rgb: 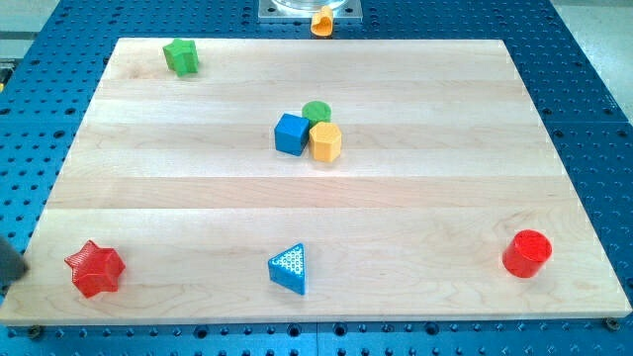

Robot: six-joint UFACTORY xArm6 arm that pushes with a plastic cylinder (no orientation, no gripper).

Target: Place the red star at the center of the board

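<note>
The red star (95,269) is seen at the board's (415,213) bottom-left corner, far from the centre. The tip (22,269) is placed just left of it; no jaws are fitted.

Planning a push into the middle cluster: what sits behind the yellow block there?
A green round block sits just behind the yellow hexagonal block and the blue cube. Only its top shows; its lower part is covered.
</note>
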